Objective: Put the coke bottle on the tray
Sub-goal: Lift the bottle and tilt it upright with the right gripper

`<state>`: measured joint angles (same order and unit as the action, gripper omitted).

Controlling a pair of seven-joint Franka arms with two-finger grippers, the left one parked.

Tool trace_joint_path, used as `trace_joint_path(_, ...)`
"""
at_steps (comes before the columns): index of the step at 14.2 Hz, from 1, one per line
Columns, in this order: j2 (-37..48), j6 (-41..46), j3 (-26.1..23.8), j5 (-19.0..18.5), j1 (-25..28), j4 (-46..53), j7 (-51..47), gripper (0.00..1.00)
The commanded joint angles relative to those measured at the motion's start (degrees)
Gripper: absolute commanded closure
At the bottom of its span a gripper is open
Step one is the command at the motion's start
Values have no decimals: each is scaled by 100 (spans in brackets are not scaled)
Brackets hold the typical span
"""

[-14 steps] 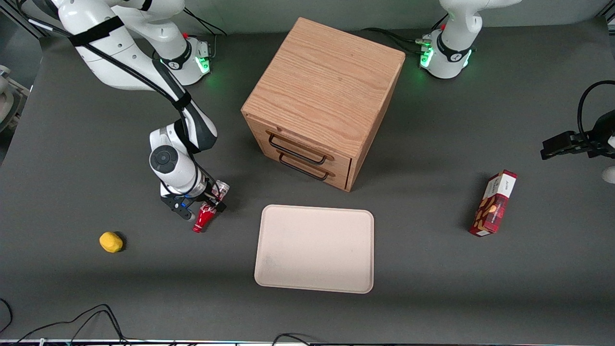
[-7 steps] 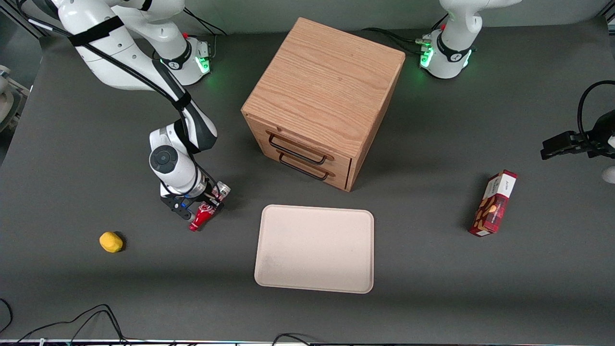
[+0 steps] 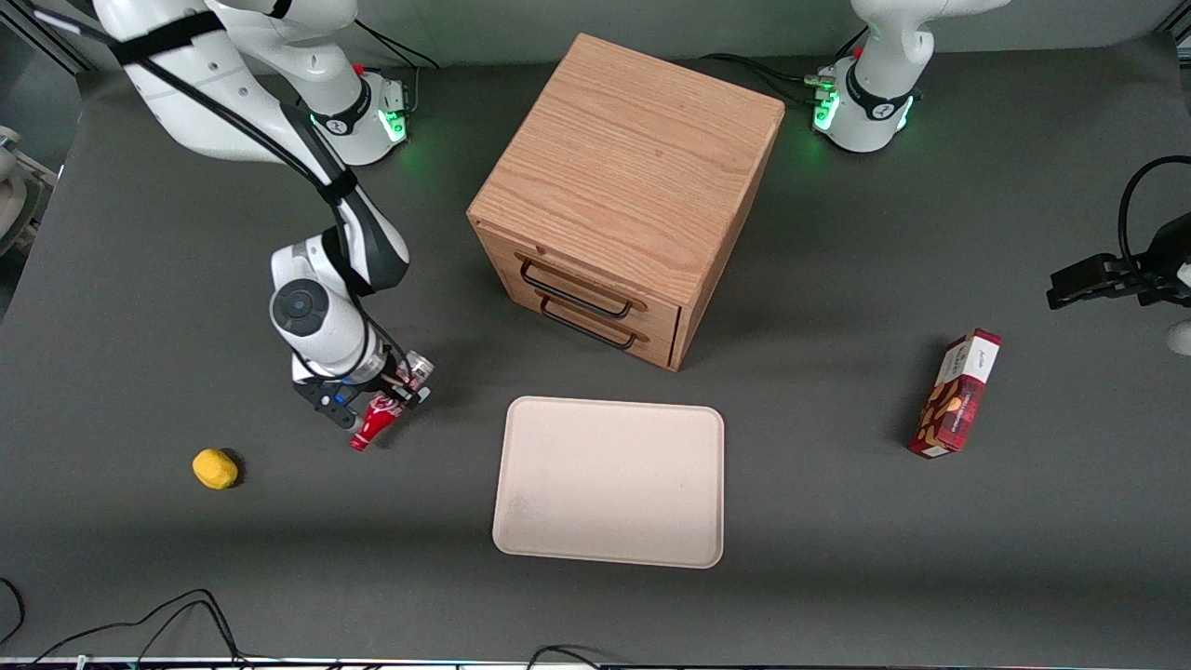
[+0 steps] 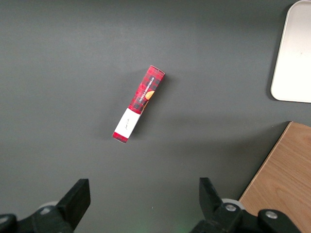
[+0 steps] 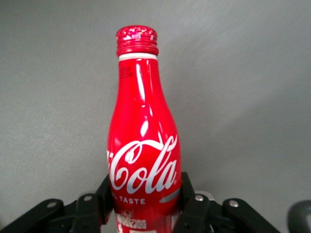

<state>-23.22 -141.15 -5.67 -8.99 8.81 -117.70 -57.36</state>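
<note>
Gripper (image 3: pixel 372 409) fingers clamp coke bottle (image 3: pixel 370 423) low on its body, cap pointing toward desk's front edge; tray (image 3: pixel 609 481) lies sideways, mid-desk, well apart.

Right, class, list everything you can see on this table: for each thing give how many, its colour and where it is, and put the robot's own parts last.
coke bottle: one, red with white lettering, held in the pincer above the table, toward the working arm's end, tilted with cap pointing toward the front camera.
tray: one, pale beige-pink, flat on the table, nearer the front camera than the cabinet, nothing on it.
cabinet: one, wooden, two drawers with dark handles, mid-table.
snack box: one, red, toward the parked arm's end.
yellow object: one, small and rounded, toward the working arm's end.
pincer: one, black fingers on a white arm, shut on the coke bottle's lower body.
</note>
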Motion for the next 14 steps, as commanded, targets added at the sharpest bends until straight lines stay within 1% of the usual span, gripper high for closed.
trace_joint_path(1,958,1610,-197,19,-300,376,513,100)
trace_joint_path(3,1205,3060,-294,387,-449,1253,1049,100)
trace_joint_path(4,1241,3763,-294,511,-511,1754,1382,100)
trace_joint_path(5,1250,4371,-294,547,-564,2281,1551,100)
trace_joint_path(7,1154,5234,-294,600,-591,3161,1614,100)
trace_joint_path(9,996,5702,-294,626,-547,3795,1658,100)
trace_joint_path(10,786,5965,-285,617,-521,4155,1667,100)
trace_joint_path(12,102,6501,-311,600,-433,5260,1675,100)
trace_joint_path(14,-531,6767,-285,582,-205,6202,1798,100)
